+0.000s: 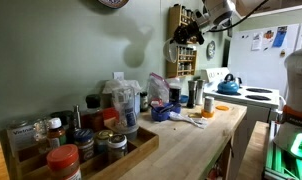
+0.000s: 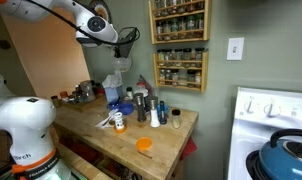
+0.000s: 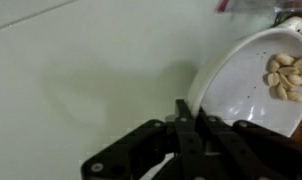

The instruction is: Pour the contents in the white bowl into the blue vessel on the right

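Note:
In the wrist view my gripper (image 3: 189,108) is shut on the rim of the white bowl (image 3: 246,75), which is tilted and holds several pale nuts (image 3: 288,75) at its far side. In both exterior views the gripper (image 1: 189,32) (image 2: 127,38) is raised high above the wooden counter, near the wall; the bowl is hard to make out there. A small dark blue bowl (image 1: 161,112) sits on the counter. A blue kettle-like vessel (image 1: 228,87) (image 2: 291,155) stands on the white stove.
A wooden spice rack (image 2: 179,45) hangs on the wall close to the gripper. Bottles and cups (image 2: 146,108) crowd the counter's back. A wooden tray of jars (image 1: 81,150) fills one end. An orange lid (image 2: 144,145) lies near the counter's front edge.

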Motion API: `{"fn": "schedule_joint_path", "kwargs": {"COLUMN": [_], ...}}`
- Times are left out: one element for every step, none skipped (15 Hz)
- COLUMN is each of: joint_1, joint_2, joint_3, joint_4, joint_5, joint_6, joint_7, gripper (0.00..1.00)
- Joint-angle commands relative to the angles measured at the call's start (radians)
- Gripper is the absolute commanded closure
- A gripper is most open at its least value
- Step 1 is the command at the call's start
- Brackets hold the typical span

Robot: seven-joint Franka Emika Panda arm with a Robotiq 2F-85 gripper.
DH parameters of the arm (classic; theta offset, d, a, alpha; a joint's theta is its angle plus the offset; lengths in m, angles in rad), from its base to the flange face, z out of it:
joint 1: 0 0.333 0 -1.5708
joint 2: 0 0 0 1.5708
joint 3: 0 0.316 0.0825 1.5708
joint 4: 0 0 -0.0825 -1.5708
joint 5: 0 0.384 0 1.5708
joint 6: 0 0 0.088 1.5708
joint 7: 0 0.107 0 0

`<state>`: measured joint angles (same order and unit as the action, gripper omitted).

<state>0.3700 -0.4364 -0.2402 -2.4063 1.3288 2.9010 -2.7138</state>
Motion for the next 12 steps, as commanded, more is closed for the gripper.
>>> {"fn": "schedule_joint_path", "kwargs": {"joint_1": [0.166, 0.208, 0.252, 0.293, 0.338, 0.386, 0.435, 0.477, 0.385, 0.422, 0.442, 0.45], "joint_2": [-0.06, -0.067, -0.074, -0.082, -0.091, -0.104, -0.119, -0.136, -0.058, -0.069, -0.078, -0.085], "joint_3": [-0.114, -0.145, -0.177, -0.21, -0.244, -0.282, -0.322, -0.361, -0.285, -0.317, -0.336, -0.344], "joint_4": [-0.027, -0.028, -0.032, -0.035, -0.043, -0.048, -0.052, -0.054, -0.02, -0.024, -0.029, -0.032], "joint_5": [-0.007, -0.012, -0.028, -0.041, -0.057, -0.069, -0.078, -0.085, -0.054, -0.061, -0.064, -0.066], "joint_6": [0.113, 0.138, 0.167, 0.189, 0.208, 0.229, 0.252, 0.261, 0.227, 0.238, 0.24, 0.24], "joint_7": [-0.031, -0.031, -0.031, -0.03, -0.03, -0.03, -0.03, -0.031, 0.0, 0.0, 0.0, 0.0], "gripper": [0.98, 0.98, 0.98, 0.98, 0.98, 0.98, 0.98, 0.98, 0.93, 0.93, 0.93, 0.93]}}
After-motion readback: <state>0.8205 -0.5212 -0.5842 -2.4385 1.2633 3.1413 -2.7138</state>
